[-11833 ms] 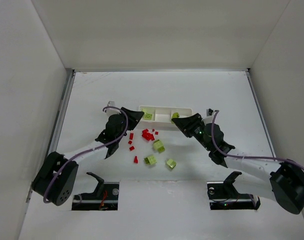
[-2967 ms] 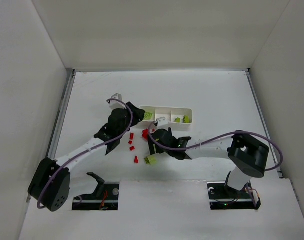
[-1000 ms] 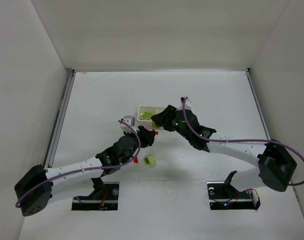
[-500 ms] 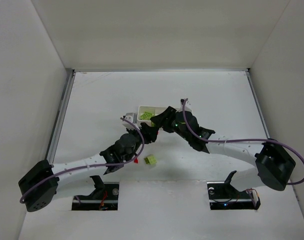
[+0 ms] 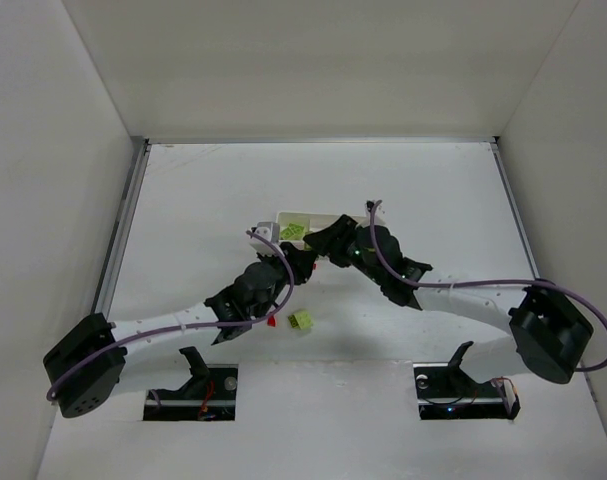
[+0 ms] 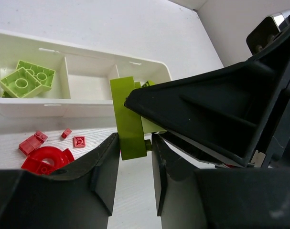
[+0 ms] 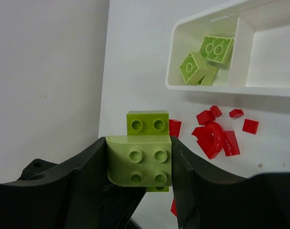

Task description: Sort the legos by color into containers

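The right wrist view shows the right gripper (image 7: 139, 145) clamped on a stacked lime brick (image 7: 141, 164), just in front of the left end of the tray (image 7: 202, 88). Only the left wrist view shows the left gripper (image 6: 134, 145) flanking that brick's lower edge, and I cannot tell whether it grips. Overhead, both grippers were already close together a second ago.

White table (image 5: 203, 190) with white tray (image 6: 49, 109), scattered red legos (image 7: 216, 138) beside it, one lime lego (image 5: 302, 320) apart

Your left gripper (image 6: 134, 144) and right gripper (image 7: 139, 157) are matte black; both arms (image 5: 173, 325) have white links and purple cables (image 5: 483, 283).
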Tool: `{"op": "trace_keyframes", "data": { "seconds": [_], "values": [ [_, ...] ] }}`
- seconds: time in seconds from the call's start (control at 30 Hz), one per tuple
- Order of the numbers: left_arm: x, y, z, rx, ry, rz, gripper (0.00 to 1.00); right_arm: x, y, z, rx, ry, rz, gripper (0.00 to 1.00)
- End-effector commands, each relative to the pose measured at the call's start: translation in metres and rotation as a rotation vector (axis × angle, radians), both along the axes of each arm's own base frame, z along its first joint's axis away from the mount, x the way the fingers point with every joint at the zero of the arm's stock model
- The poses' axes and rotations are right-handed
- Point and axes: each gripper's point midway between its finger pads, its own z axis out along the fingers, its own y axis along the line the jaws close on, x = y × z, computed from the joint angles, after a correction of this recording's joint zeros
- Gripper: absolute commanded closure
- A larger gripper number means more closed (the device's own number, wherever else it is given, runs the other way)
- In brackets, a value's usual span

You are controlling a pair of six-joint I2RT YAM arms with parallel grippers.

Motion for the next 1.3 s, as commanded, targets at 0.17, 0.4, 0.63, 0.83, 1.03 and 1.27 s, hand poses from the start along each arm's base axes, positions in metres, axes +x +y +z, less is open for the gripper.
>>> {"op": "trace_keyframes", "data": {
  "seconds": [0.17, 0.4, 0.63, 0.83, 1.03, 1.27],
  "values": [
    [0.005, -0.004, 0.038, -0.076, -0.067, -0.015, 0.79, 0.001, -0.004, 0.043, 0.122, -0.087, 0.01, 0.62],
    [0.01, 0.015, 0.038, -0.064, -0.07, 0.013, 0.83, 0.001, -0.018, 0.049, 0.137, -0.102, -0.002, 0.62],
    [0.017, 0.041, 0.028, -0.046, -0.051, 0.071, 0.83, 0.001, -0.023, 0.054, 0.143, -0.113, 0.013, 0.62],
    [0.023, 0.06, 0.021, -0.035, -0.034, 0.122, 0.83, 0.003, -0.016, 0.049, 0.135, -0.099, 0.032, 0.62],
    [0.028, 0.079, 0.017, -0.043, -0.016, 0.178, 0.83, 0.006, -0.01, 0.044, 0.123, -0.087, 0.043, 0.62],
    [0.024, 0.09, 0.029, -0.082, -0.029, 0.197, 0.83, 0.05, 0.008, 0.001, -0.051, -0.014, 0.022, 0.62]
  ]
}}
